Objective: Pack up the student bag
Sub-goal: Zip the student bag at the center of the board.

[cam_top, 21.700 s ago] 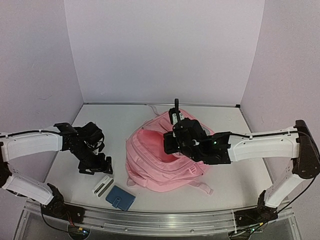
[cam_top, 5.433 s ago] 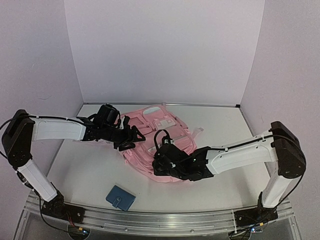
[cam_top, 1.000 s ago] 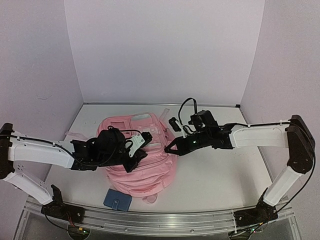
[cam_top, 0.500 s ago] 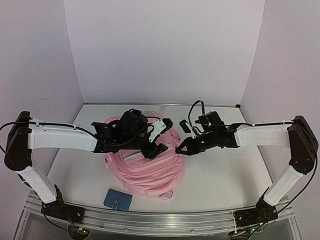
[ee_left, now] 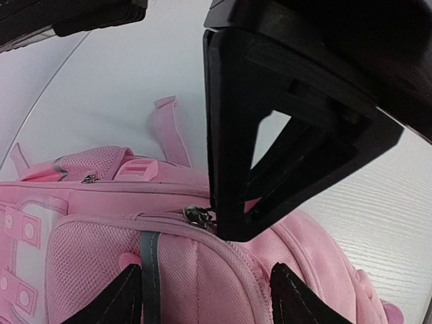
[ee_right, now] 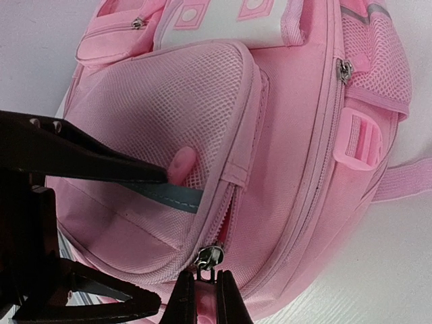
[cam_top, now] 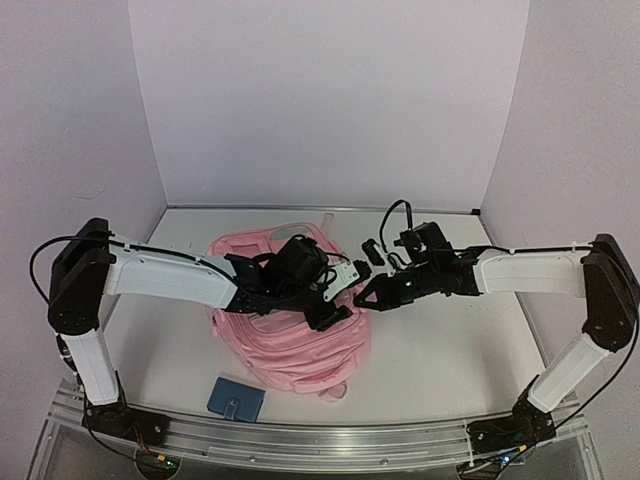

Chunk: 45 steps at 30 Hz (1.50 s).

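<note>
- Student bag (cam_top: 290, 340) lies central on the surface (cam_top: 450, 340), with bare room to its right.
- My right jaws pinch the zipper pull (ee_right: 208, 257) at the edge of the mesh pocket (ee_right: 169, 101).
- My left jaws gape wide over that pocket.

A soft pink backpack (cam_top: 290, 350) lies flat on the white table (cam_top: 450, 340), front face up, a little left of the middle. Its front carries several zipped pockets, a pale panel (ee_right: 223, 23) set with pink squares, and a pink buckle (ee_right: 358, 142). The mesh pocket (ee_right: 182, 101) on the front gapes open along its zip, showing a pink lining and a grey strip (ee_right: 179, 197). The metal zip pull (ee_right: 209, 256) sits at the pocket's lower corner. One strap (ee_right: 412, 179) trails out onto the table.
</note>
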Tool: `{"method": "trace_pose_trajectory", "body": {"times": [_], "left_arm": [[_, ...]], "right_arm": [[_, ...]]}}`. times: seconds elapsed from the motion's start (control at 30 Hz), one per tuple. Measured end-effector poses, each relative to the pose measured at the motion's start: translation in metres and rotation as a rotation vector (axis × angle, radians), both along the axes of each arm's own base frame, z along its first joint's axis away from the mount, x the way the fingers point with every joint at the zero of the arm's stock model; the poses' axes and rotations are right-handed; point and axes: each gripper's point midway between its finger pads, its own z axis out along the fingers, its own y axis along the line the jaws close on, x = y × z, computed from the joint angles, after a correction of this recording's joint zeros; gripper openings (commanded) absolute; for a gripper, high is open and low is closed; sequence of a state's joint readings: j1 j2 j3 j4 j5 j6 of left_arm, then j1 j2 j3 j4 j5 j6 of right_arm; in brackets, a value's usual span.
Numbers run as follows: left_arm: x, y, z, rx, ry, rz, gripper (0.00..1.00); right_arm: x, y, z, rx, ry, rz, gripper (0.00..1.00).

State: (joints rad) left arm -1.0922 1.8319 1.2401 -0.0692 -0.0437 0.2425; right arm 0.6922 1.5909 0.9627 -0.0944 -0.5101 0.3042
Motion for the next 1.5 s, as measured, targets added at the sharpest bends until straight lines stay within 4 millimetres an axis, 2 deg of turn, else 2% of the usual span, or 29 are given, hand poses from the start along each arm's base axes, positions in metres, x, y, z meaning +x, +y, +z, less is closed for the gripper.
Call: {"method": "trace_pose_trajectory", "body": {"times": [0.13, 0.2, 0.23, 0.43, 0.77, 1.17, 1.27, 1.33, 1.4, 1.5], "left_arm": [[0.002, -0.002, -0.004, 0.023, -0.041, 0.013, 0.08], [0.001, -0.003, -0.003, 0.030, -0.063, 0.016, 0.00], [0.000, -0.003, -0.003, 0.033, -0.073, 0.016, 0.00], [-0.005, -0.001, -0.005, 0.023, -0.113, 0.006, 0.00], [-0.024, 0.017, 0.005, -0.002, -0.160, -0.036, 0.00], [-0.024, 0.032, 0.002, 0.028, -0.191, -0.023, 0.00], [-0.021, 0.035, 0.002, 0.034, -0.199, -0.012, 0.00], [-0.020, 0.035, 0.002, 0.035, -0.201, -0.006, 0.00], [-0.020, 0.036, 0.001, 0.036, -0.195, 0.002, 0.06], [-0.024, 0.038, -0.003, 0.043, -0.132, 0.013, 0.33]], "right_arm": [[0.000, -0.002, -0.002, -0.010, 0.004, -0.007, 0.00], [0.000, -0.003, -0.004, -0.017, 0.012, -0.015, 0.00], [0.000, -0.004, -0.005, -0.020, 0.016, -0.020, 0.00], [-0.002, -0.005, -0.006, -0.017, 0.036, -0.022, 0.00], [-0.009, 0.007, 0.003, 0.083, 0.113, 0.104, 0.00], [0.002, 0.027, 0.000, 0.135, 0.222, 0.190, 0.04], [0.005, 0.030, 0.001, 0.144, 0.235, 0.199, 0.09], [0.007, 0.032, 0.001, 0.146, 0.239, 0.201, 0.16], [0.011, 0.032, 0.000, 0.137, 0.228, 0.188, 0.29], [0.040, 0.019, -0.005, 0.092, 0.149, 0.087, 0.44]]}}
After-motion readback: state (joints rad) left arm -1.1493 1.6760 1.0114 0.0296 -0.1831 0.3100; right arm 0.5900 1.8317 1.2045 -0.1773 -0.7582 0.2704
